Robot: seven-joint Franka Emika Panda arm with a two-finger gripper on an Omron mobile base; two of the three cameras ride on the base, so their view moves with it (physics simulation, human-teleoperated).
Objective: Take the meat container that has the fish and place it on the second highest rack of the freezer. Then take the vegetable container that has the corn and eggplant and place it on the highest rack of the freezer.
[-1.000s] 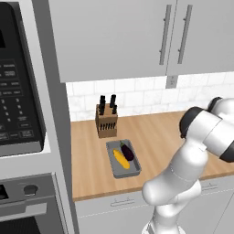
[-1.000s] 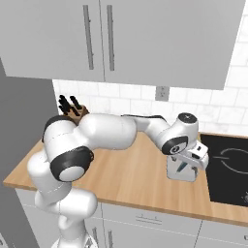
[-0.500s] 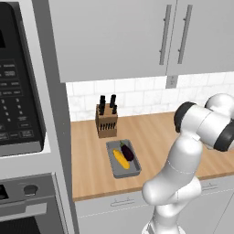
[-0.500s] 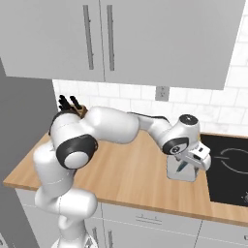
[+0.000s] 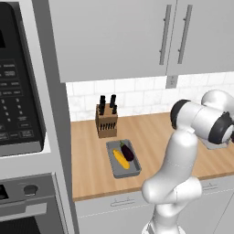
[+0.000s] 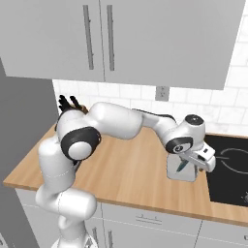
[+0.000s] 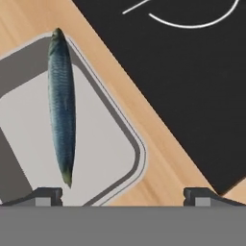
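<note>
One wooden counter carries a grey tray beside the black cooktop. In the tray lies a slim blue-grey fish, its long axis diagonal to its sides, its tail toward the fingertips in the hand view. Stretched out rightward, the white arm holds its spread gripper above the tray's edge, empty.

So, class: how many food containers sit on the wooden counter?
2. The vegetable container with the corn and the eggplant sits before the knife block. The meat container holding the fish sits beside the black cooktop, partly under the open gripper.
</note>
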